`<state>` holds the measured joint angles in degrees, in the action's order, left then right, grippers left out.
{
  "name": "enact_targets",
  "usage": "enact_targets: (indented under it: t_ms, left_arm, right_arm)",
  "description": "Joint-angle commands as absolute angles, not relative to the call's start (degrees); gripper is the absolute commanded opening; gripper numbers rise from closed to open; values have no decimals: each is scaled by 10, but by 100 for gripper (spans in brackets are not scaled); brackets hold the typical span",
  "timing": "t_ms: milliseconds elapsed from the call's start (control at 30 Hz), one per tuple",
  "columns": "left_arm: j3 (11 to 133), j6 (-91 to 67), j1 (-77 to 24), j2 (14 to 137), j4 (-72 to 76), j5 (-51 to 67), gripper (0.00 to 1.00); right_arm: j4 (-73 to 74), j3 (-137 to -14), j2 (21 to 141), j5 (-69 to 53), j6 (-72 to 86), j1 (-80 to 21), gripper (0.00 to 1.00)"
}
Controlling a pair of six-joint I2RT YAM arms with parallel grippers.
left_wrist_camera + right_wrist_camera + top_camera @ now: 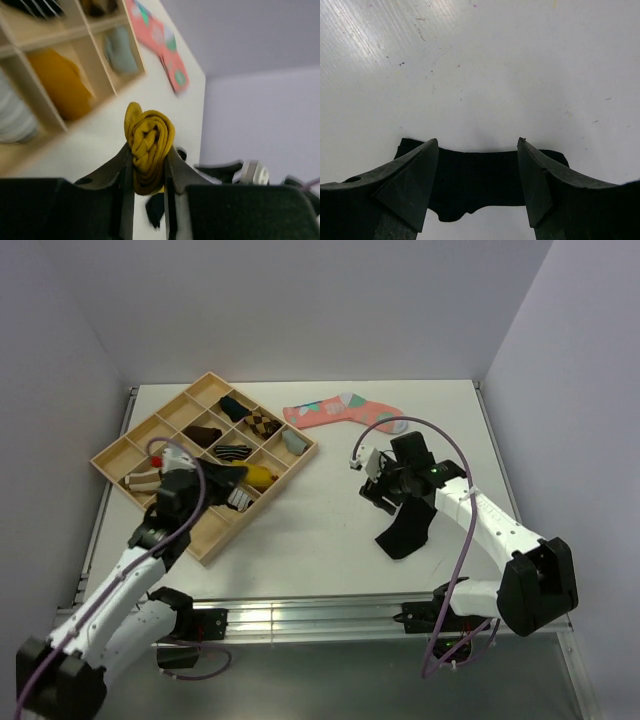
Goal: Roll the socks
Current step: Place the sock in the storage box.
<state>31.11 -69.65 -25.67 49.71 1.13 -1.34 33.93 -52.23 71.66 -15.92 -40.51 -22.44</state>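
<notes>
Got the yellow sock (150,135) rolled into a tight coil and pinched in the left gripper (149,150), clamped from both sides. Hanging over the near right part of the tray (112,454), going by the top view. Can also spot another yellow lump (62,82) sitting in one cell close by, plus a grey bundle (120,50) in the cell next door. Can't tell from above which yellow bit is which, tbh.

Over on the other side, got the right gripper (477,147) with jaws spread wide, not closed on anything, hovering just above the black sock (475,187). Lying flat and unrolled on the table (320,530), well apart from the tray, edge peeking out between the fingertips in the wrist view. Also seeing a pink sock (340,412) with a pattern stretched out flat at the far side of the table, just past the tray's far right corner. Spotting more in other cells too: a striped bundle (233,452), an argyle bundle (262,423), a brown bundle (200,434).
</notes>
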Motion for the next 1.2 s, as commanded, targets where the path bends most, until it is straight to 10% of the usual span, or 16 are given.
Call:
enact_targets:
  t_ms: [0, 367, 1167]
  left_arm:
    - [310, -608, -121, 439, -127, -5, 0]
    - [259, -560, 220, 478, -48, 174, 0]
    - [247, -541, 308, 693, 73, 212, 0]
  right_arm:
    - [323, -551, 722, -163, -401, -219, 72]
    - [294, -540, 741, -156, -399, -217, 71]
    - [279, -515, 755, -159, -399, -217, 72]
